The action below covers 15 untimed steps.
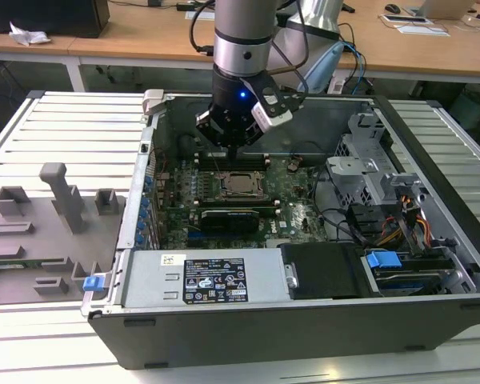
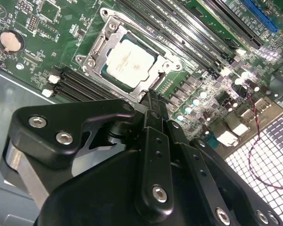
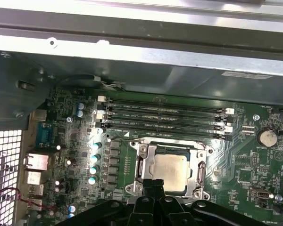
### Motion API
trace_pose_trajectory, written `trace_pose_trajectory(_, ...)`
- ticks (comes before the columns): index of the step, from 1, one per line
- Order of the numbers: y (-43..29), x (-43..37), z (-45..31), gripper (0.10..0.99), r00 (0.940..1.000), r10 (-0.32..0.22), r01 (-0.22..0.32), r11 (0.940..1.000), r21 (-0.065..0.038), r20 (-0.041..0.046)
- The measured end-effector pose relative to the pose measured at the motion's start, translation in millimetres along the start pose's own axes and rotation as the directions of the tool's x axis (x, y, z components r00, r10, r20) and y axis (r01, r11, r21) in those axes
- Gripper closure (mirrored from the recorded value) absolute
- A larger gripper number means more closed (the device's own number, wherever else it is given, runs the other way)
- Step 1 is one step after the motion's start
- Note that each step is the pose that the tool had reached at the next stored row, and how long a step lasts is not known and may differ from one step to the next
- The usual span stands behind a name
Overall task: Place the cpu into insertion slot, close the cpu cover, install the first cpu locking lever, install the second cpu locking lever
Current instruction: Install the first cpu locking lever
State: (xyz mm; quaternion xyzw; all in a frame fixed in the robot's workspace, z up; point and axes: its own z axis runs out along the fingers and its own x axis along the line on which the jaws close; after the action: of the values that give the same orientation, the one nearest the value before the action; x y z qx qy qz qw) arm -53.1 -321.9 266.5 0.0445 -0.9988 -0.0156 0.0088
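Note:
The cpu (image 2: 129, 61) lies flat in the insertion slot (image 2: 111, 23) on the green board, its pale metal top showing. The silvery cpu cover (image 2: 98, 52) lies down around it, framing the chip through its window. In the first wrist view the cpu (image 3: 170, 170) and cover (image 3: 144, 162) sit just beyond my black fingertips. My gripper (image 2: 151, 96) is shut, its two fingers pressed together with nothing seen between them, tips right at one edge of the socket. In the exterior view the gripper (image 1: 234, 150) hangs just behind the cpu (image 1: 240, 184).
Long black memory slots (image 3: 165, 115) run beside the socket, close to the case wall (image 3: 132, 56). A grey drive cage (image 1: 364, 172) with cables stands at the exterior view's right. The power supply (image 1: 200, 280) lines the near side. A grey fixture tray (image 1: 44, 232) lies outside, on the exterior view's left.

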Motion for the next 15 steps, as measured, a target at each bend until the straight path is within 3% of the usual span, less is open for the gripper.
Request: trace_pose_trajectory(15,1.0,11.4,0.2,0.980,1.0000,0.000,0.000,1.0000,0.000,0.0000)
